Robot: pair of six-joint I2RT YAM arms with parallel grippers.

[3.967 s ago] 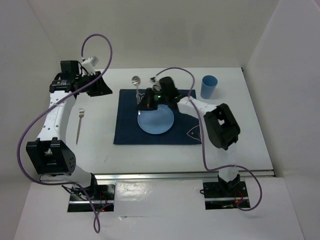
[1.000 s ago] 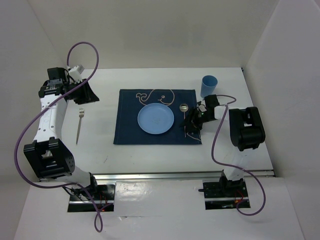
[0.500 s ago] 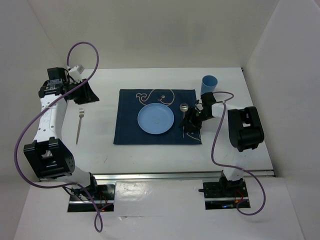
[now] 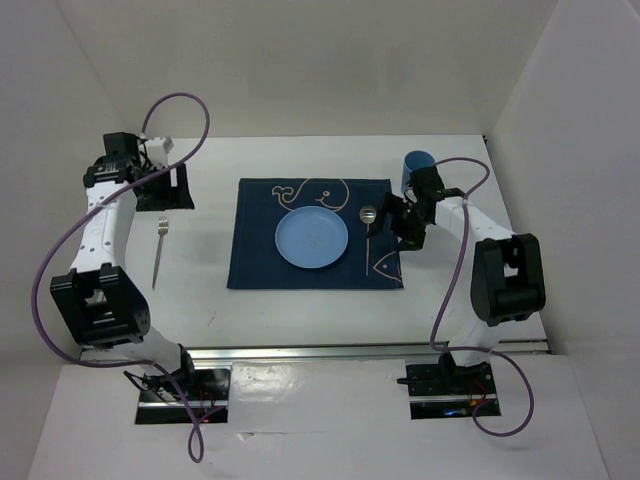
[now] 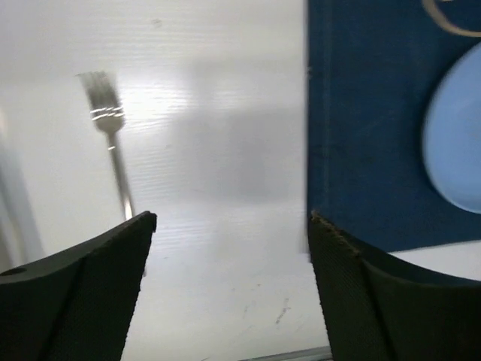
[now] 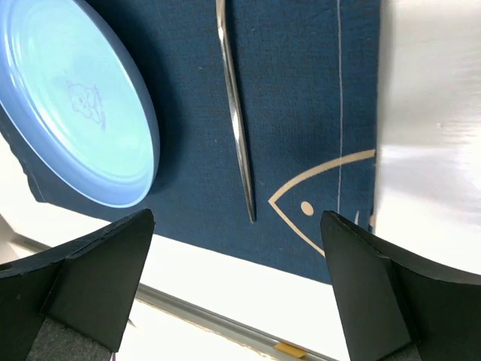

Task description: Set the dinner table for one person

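White table (image 4: pixel 500 290) fills mid-frame: plate (image 4: pixel 312 240) centred on navy placemat (image 4: pixel 255 250), spoon (image 4: pixel 368 214) on mat just right of it, cup (image 4: pixel 415 165) at mat's upper right, fork (image 4: pixel 158 250) on bare table at frame left, probably the 1 item unplaced; right claw (image 6: pixel 237 218) wide, empty, over spoon; left claw (image 5: pixel 231 222) wide, empty, near fork.
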